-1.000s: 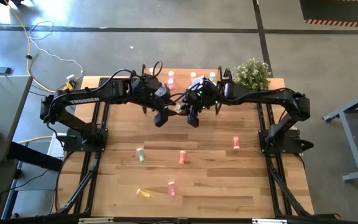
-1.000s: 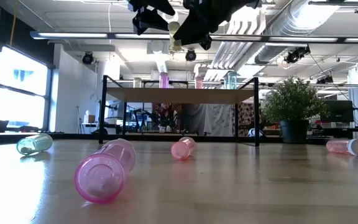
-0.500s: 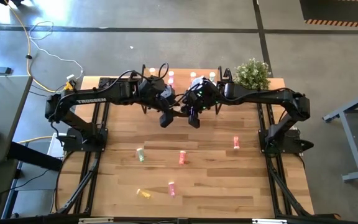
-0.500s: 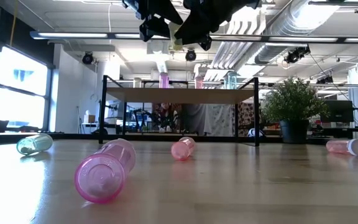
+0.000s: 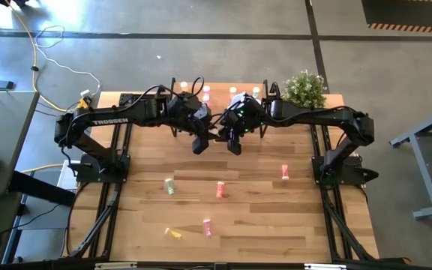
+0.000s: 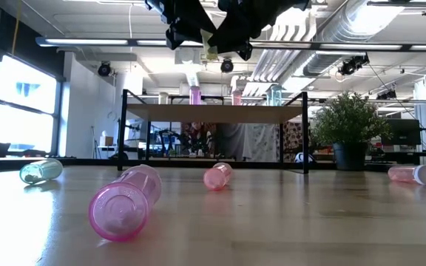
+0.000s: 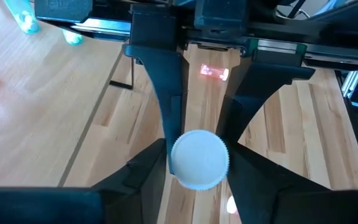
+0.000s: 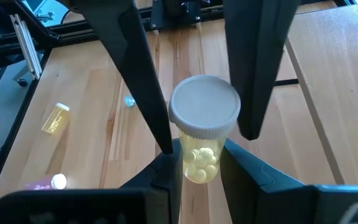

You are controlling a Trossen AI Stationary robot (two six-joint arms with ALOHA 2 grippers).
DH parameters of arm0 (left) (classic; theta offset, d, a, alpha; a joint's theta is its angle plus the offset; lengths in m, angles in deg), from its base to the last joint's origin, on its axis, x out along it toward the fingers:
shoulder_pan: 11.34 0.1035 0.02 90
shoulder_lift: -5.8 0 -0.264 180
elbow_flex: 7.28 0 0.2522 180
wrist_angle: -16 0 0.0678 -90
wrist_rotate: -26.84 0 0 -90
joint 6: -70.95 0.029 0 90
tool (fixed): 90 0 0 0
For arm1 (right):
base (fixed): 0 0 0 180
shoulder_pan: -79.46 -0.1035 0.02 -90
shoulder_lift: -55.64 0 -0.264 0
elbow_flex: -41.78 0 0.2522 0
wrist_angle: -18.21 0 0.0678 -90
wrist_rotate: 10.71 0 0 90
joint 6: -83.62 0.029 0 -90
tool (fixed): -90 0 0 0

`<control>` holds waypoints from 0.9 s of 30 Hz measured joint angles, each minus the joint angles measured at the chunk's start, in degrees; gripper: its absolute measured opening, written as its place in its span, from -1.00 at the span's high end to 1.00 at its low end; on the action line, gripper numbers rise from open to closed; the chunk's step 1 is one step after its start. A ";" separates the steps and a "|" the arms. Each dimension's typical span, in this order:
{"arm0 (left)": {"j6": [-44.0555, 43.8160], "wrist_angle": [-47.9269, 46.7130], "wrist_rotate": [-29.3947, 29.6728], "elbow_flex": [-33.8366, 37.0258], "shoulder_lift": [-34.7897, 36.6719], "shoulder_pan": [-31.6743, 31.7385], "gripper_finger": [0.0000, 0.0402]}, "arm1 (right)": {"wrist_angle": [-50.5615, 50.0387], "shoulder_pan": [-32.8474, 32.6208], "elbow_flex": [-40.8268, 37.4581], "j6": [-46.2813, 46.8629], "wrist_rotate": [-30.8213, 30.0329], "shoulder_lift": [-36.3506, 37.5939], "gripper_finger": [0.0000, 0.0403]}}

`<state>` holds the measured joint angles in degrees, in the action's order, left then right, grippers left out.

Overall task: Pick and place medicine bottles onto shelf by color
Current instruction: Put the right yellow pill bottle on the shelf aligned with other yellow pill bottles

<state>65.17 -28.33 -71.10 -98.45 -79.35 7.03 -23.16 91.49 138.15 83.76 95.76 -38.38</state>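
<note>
While both grippers (image 5: 217,137) apparently clamp yellow bottle (image 8: 199,146).

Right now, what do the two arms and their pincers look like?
Both arms are black and jointed, with loose black cables near the wrists. The left arm carries white TROSSEN lettering. The left pincer and the right pincer each have two flat, dark, tapering fingers.

yellow bottle (image 8: 199,149) with a white cap (image 8: 204,106), pink ones (image 6: 124,201) lying around, pale green one (image 6: 41,171), light wood tabletop (image 5: 276,217), dark arms.
</note>
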 joint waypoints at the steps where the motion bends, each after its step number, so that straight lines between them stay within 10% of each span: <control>1: 0.00 0.00 -0.02 0.00 0.00 0.00 0.29 | 0.01 0.00 0.00 0.00 -0.01 0.00 0.61; 27: 1.51 0.08 -0.01 0.00 0.00 0.00 0.40 | 0.66 -0.02 0.00 -0.44 -1.16 0.00 0.50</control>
<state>66.68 -28.25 -71.11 -98.45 -79.35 7.03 -22.49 91.47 138.15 83.33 94.60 -38.38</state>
